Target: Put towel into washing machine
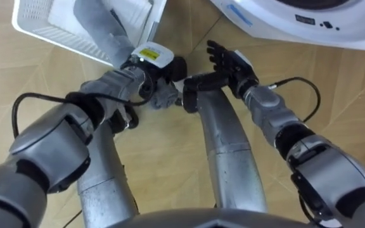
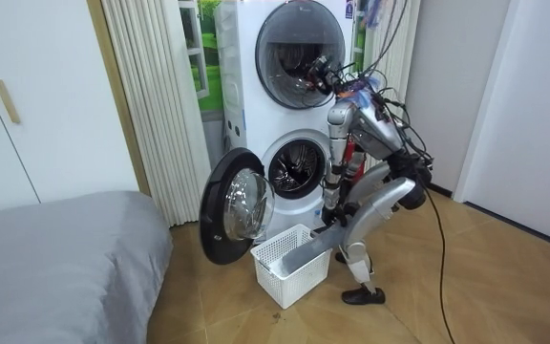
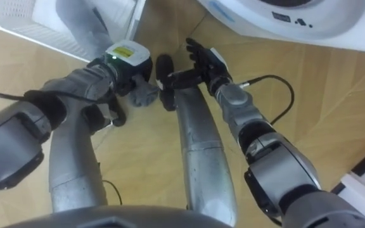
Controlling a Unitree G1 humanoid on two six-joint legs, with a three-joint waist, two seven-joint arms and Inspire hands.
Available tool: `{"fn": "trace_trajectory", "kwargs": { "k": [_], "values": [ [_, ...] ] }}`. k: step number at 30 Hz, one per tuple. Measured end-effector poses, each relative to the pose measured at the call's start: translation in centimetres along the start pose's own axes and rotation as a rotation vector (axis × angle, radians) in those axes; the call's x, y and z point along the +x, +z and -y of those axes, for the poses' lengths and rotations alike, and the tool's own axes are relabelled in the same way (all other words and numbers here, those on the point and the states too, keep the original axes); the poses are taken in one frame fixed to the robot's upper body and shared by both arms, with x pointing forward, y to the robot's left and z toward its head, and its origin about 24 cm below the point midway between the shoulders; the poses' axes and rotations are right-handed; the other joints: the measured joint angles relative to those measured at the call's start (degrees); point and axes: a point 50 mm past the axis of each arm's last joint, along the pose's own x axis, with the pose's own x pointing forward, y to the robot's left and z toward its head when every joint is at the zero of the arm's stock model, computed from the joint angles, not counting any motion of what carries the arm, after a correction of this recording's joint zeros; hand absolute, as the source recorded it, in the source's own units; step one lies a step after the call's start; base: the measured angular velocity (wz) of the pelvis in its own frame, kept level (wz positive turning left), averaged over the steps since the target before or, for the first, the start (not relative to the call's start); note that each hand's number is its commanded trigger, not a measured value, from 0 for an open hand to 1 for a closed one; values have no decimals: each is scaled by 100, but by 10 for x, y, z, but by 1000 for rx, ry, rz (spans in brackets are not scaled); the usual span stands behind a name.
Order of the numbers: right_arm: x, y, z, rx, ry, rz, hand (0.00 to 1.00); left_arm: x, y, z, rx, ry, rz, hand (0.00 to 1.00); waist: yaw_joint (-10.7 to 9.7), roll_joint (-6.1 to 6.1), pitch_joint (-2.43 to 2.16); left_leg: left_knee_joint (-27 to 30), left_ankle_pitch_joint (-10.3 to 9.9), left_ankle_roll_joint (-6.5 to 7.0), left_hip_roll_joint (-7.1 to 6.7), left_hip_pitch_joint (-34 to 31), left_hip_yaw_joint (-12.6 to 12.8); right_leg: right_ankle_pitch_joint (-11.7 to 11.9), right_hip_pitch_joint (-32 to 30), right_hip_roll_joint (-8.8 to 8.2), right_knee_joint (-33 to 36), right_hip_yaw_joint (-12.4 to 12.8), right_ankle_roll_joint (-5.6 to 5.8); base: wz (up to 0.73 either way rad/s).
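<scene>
Your towel (image 1: 99, 28) reached from the basket (image 1: 43, 28) by the washing machine (image 1: 296, 19) to your left hand; your right hand (image 1: 230, 63) was spread open, while the fingers of your left hand (image 1: 162, 94) were closing. You were gripping cloth, not the basket rim

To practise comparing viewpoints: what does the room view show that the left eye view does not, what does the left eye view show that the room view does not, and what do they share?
Room view alone: the open door of the washing machine, its drum opening, a second machine stacked above, a grey bed, a pleated curtain, and the robot bent forward.
Left eye view alone: the right hand close up, fingers straight, beside the left hand.
Shared: the white basket on the wooden floor, the grey towel reaching from it to the left hand, and part of the washing machine.
</scene>
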Motion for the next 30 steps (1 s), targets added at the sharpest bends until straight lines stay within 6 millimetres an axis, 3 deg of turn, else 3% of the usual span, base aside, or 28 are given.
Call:
{"fn": "trace_trajectory", "kwargs": {
  "k": [11,19,26,30],
  "values": [
    [-13,-38,5,46,-7,-126,0,-5,13,38,-53,-144,22,100,153,39,-20,-609,95,-40,-107,1250,36,21,1226,-61,-497,-42,33,3],
    [-34,-71,24,59,-65,-230,0,-18,-7,59,-196,-88,-57,100,612,126,-51,-1126,151,-114,-214,2277,14,15,2259,-49,-951,-120,58,1],
    [-42,-83,29,66,-94,-267,0,-24,-21,55,-361,104,-154,100,887,158,-63,-1366,200,-138,-240,2660,20,11,2636,-60,-1127,-170,77,3],
    [-43,-85,30,73,-103,-273,0,-23,-21,44,-575,220,-181,100,1018,162,-65,-1386,211,-138,-255,2664,2,10,2668,-65,-1174,-221,79,3]
  ]
}}
